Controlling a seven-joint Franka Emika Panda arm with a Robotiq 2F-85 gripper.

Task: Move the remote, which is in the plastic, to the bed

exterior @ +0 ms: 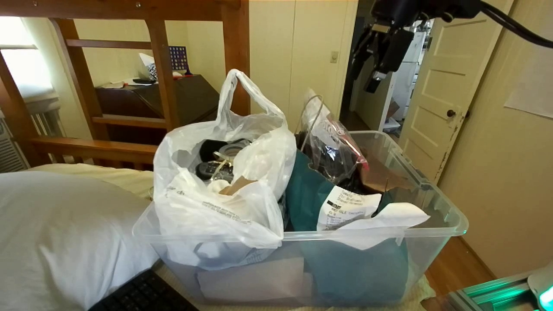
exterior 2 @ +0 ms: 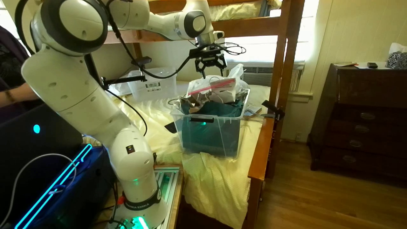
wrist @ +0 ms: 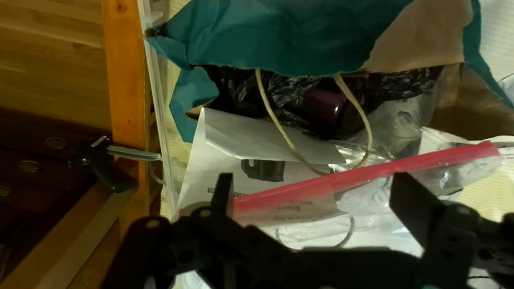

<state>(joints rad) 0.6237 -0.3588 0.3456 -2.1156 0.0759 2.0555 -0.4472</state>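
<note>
The remote (exterior: 214,170) is black with buttons and lies among other small items in the open mouth of the plastic, a crinkled translucent white bag (exterior: 220,216). The plastic stands upright in the near-left part of the clear bin in an exterior view. Part of it also shows in an exterior view (exterior 2: 237,70); the remote is hidden there. The bed, puffy white bedding (exterior: 65,233), lies left of the bin. My gripper (exterior: 368,77) is open and empty, high above the bin's contents, also seen in an exterior view (exterior 2: 213,75). In the wrist view, its spread fingers (wrist: 313,180) are above a clear red-edged bag.
The clear bin (exterior: 371,234) also holds a teal paper bag (exterior: 309,194), a receipt (exterior: 350,205) and the red-edged clear bag (exterior: 332,142). A wooden bunk frame (exterior 2: 259,146) with a black clamp (exterior 2: 275,109) borders the bed. A black keyboard (exterior: 144,293) lies before the bin.
</note>
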